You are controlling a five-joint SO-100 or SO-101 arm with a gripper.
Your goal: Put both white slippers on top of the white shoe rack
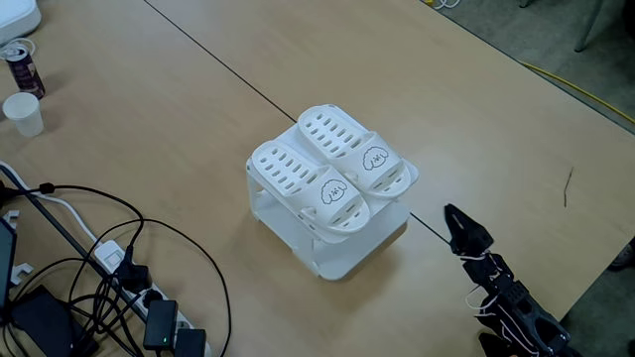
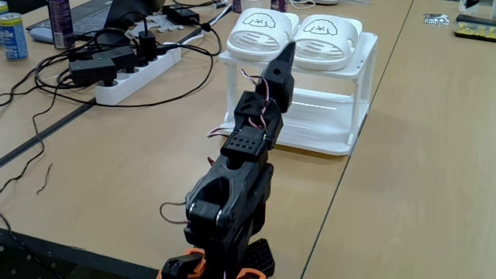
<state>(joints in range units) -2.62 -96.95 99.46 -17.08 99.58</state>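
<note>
Both slippers (image 1: 332, 174) are sitting on the rack (image 1: 342, 248); the gripper (image 1: 458, 224), closed and empty, should be clearing away gently.

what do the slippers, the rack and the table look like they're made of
The slippers look like soft moulded plastic or foam, matte white, with slotted holes formed into the soles. The rack looks like hard plastic, smooth and slightly glossy, with thin panels and rounded corners. The table seems to be wood-look laminate, judging by its even pale tan, low sheen and straight dark seam.

One high oblique view, one low behind-arm view; shared white shoe rack (image 1: 337, 253).
</note>
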